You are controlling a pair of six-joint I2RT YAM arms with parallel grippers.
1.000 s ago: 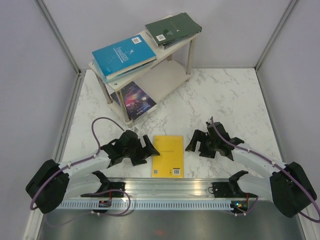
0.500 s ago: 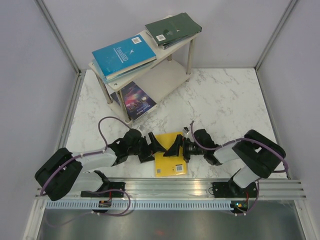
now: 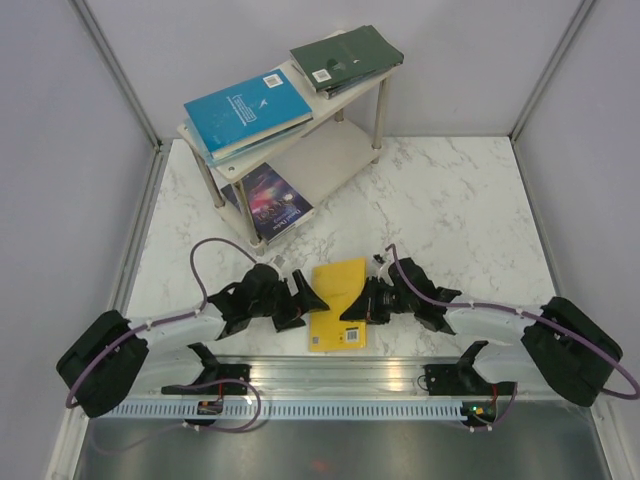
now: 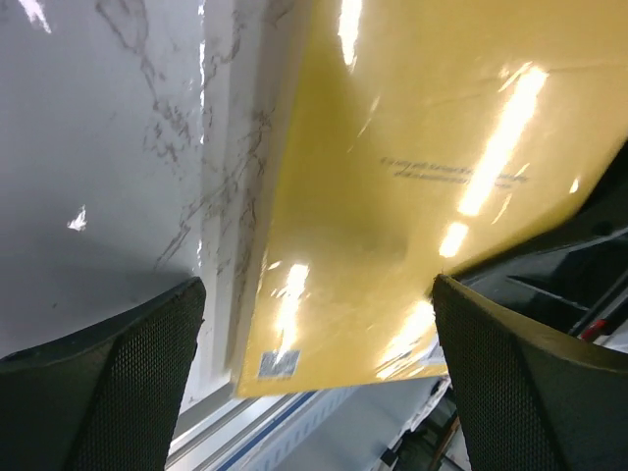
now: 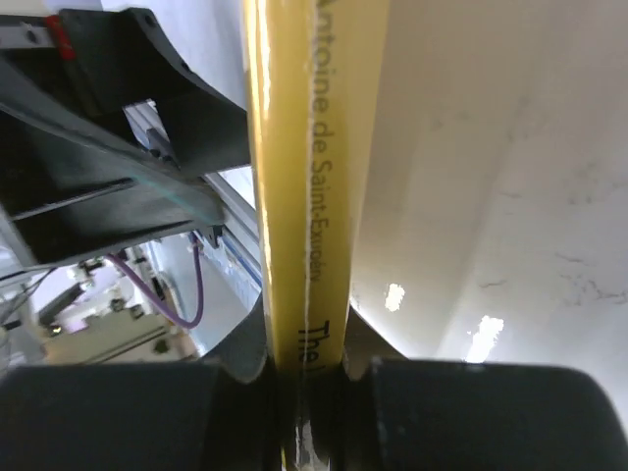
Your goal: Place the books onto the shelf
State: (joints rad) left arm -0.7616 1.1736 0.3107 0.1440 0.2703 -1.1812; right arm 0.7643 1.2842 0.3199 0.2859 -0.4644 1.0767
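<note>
**A:** What has just changed?

**B:** Your right gripper (image 3: 372, 298) has snapped in. A second ago both arms sat close by with jaws wide, and the yellow book (image 3: 338, 300) lay flat on the table (image 3: 450, 200). Now those jaws are pressed onto the book's right edge. Your right wrist camera shows the spine clamped tight between the fingers (image 5: 235, 368).

**A:** Is it off the marble?

**B:** Partly. The gripped side looks raised, while the opposite edge seems to rest on the table. I'd judge you have your hold and the lift is only beginning.

**A:** And the left?

**B:** Your left gripper (image 3: 300, 298) is spread as wide as it goes, just beside the book's left edge, and it holds nothing. From its own camera the cover lies between the two fingers, and I can't tell whether either one touches it.

**A:** Where does that leave the job?

**B:** The shelf (image 3: 320, 160) stands well apart at the back left. A blue book (image 3: 248, 108) and a dark green book (image 3: 347, 55) are already on its top board. A dark pictorial book (image 3: 272, 200) lies on the lower board, half under the top one. The yellow one has to be carried across next.
</note>
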